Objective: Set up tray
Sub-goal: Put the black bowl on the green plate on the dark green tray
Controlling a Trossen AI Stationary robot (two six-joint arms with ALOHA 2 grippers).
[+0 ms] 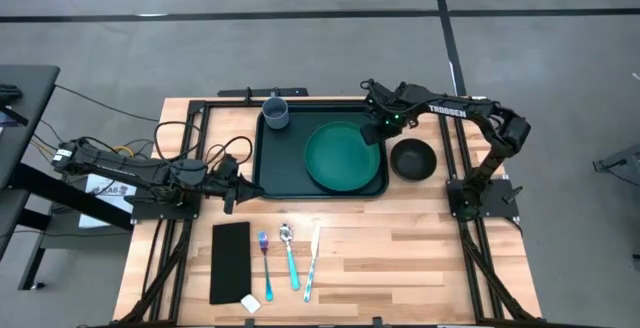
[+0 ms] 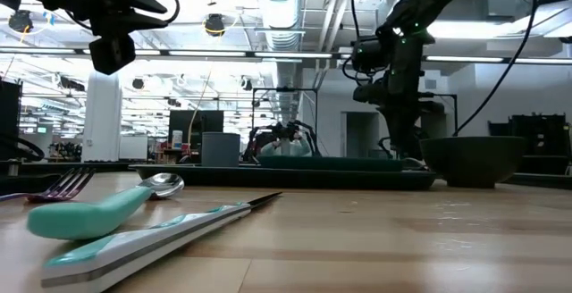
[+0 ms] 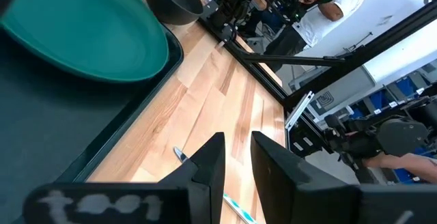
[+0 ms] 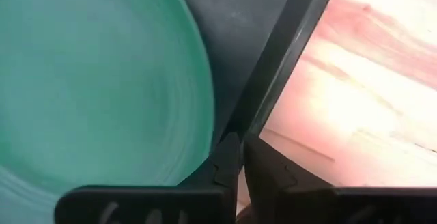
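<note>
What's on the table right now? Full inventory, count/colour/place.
tray: 1, dark green, far middle of the table
plate: 1, green, on the tray's right half
cup: 1, grey-blue, tray's far left corner
bowl: 1, black, on the wood just right of the tray
napkin: 1, black, near left of the table
fork: 1, purple-blue, right of the napkin
spoon: 1, teal handle, right of the fork
knife: 1, teal handle, right of the spoon
small white object: 1, by the napkin's near corner
left gripper: at the tray's left edge, fingers slightly apart, holding nothing
right gripper: over the tray's right rim beside the plate, fingers closed
</note>
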